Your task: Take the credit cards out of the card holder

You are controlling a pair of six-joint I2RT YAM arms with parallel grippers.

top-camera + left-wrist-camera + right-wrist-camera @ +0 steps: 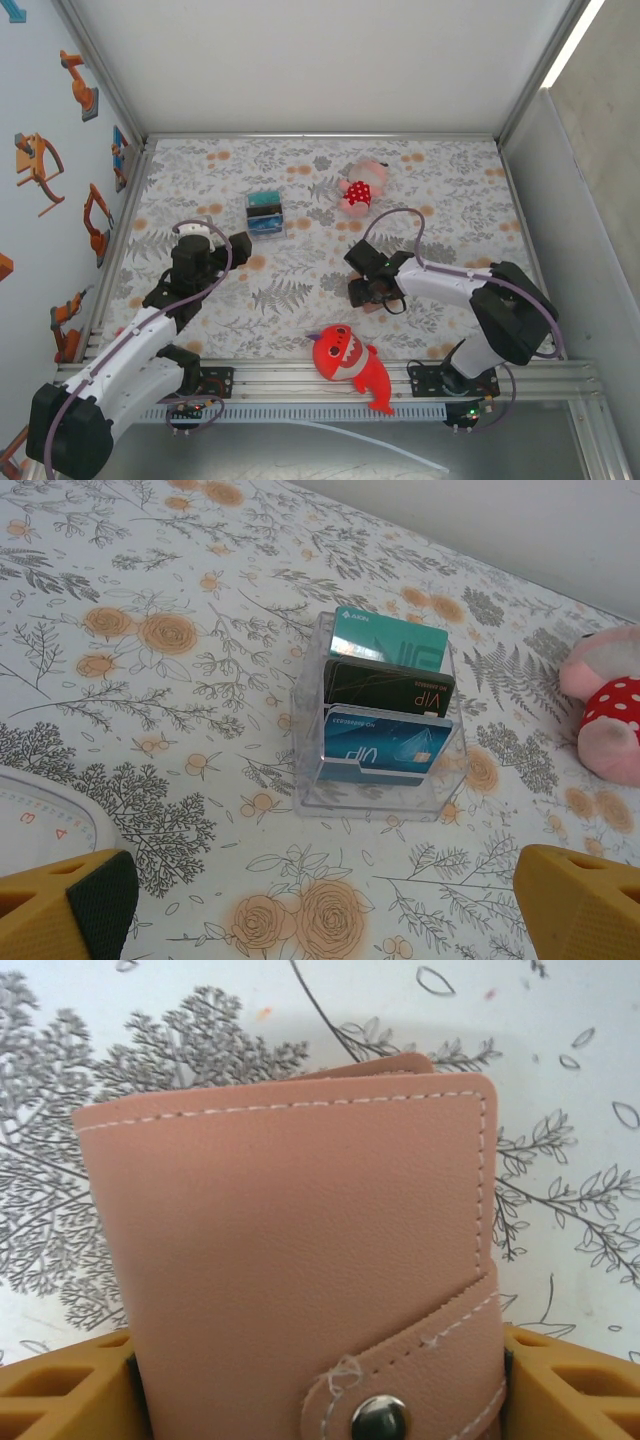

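Observation:
The card holder (290, 1250) is a dusty pink leather-like wallet, folded, with its tab snapped shut by a metal stud. It lies on the floral cloth right of centre (379, 303). My right gripper (320, 1405) is down over it, and its yellow fingers (60, 1390) press the wallet's two side edges. Any credit cards in the wallet are hidden. My left gripper (325, 910) hovers open over bare cloth at the left (212, 240), a short way in front of a clear stand, with nothing between its fingertips (580, 900).
A clear plastic stand (305, 730) holds a teal, a black and a blue card upright (265, 213). A pink plush with a red dotted dress (360, 188) lies at the back. A red shark plush (350, 365) rests on the front rail. Walls enclose the table.

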